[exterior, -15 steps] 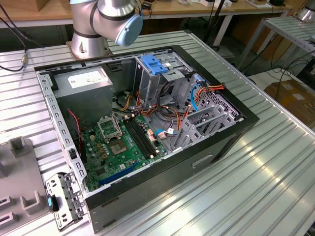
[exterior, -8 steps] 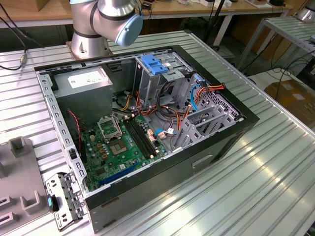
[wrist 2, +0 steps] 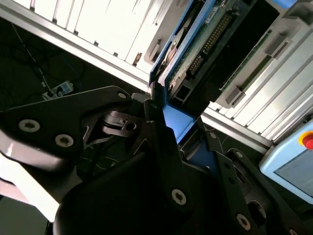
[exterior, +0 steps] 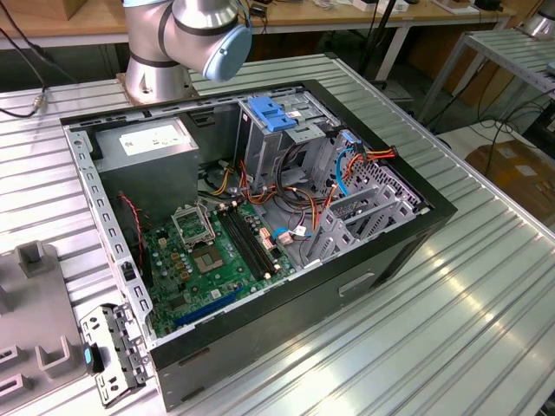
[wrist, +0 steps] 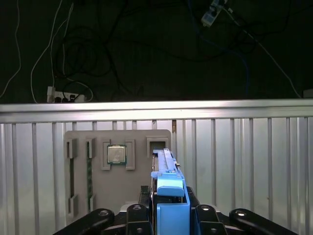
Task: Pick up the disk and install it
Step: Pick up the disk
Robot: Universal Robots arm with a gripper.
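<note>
My gripper (wrist: 168, 209) is shut on the disk (wrist: 167, 169), which stands edge-on between the black fingers (wrist: 138, 213). Its bright blue carrier rail faces the first wrist view. In the second wrist view the disk (wrist 2: 198, 46) shows its green circuit-board side framed by blue plastic, rising out of the gripper (wrist 2: 164, 117). Behind the disk lies a grey fixture plate (wrist: 117, 183) on the ribbed metal table. The open computer case (exterior: 416, 230) sits in the middle of the exterior view, with its drive cage (exterior: 290, 143) at the far side.
A light-blue latch plate (exterior: 271, 113) tops the drive cage. Orange and blue cables (exterior: 347, 169) run beside it. The motherboard (exterior: 217, 251) covers the near left part of the case floor. A chip (wrist: 116, 154) rests in the grey fixture. The arm's base (exterior: 160, 61) stands behind the case. A loose metal bracket (exterior: 111, 351) lies front left.
</note>
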